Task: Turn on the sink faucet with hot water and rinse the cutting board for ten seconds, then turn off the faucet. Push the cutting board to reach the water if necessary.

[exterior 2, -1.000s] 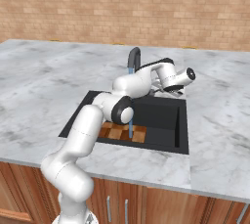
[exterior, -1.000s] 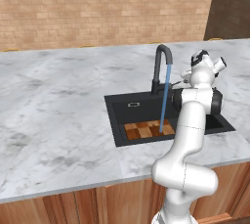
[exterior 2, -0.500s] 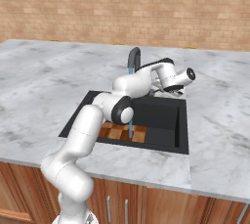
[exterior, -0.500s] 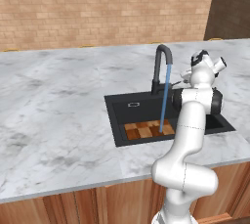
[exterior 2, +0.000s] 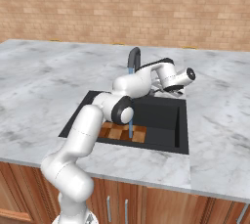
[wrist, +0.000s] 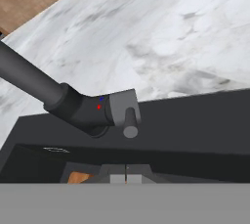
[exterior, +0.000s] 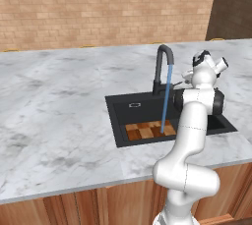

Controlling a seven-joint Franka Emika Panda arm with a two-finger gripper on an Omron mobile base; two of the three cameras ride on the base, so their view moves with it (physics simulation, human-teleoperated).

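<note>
now the tap [exterior: 163, 67] stands at the back of the sink [exterior: 123, 108], tall and black with a bent top. water [exterior: 166, 98] runs down from it in a thin blue line. the water lands on the board [exterior: 147, 130]. the board lies flat on the sink floor, near the front wall, and shows tan, orange and brown squares. from the right side the board [exterior 2: 117, 132] is partly behind the arm, and the water [exterior 2: 131, 129] hits it near its right end.

the sink is set into a grey and white stone worktop [exterior: 54, 121]. a small pale mark [exterior: 134, 104] is on the sink's back wall, behind the board and apart from it. a brick wall [exterior: 98, 8] stands behind the worktop. wooden doors [exterior 2: 146, 203] are under it.

the arm bends up over the front of the sink, and its hand sits high, just to the right of the tap. in the hand picture the tap's thick base [wrist: 80, 108] is close, with a grey block and a short round lever [wrist: 130, 123] sticking out. a red dot and a blue dot sit on the base. the fingers [wrist: 126, 176] are low at the bottom edge, below the lever and not touching it. they look pressed together with nothing between them. a bit of the board [wrist: 78, 177] peeks out just left of them.
</note>
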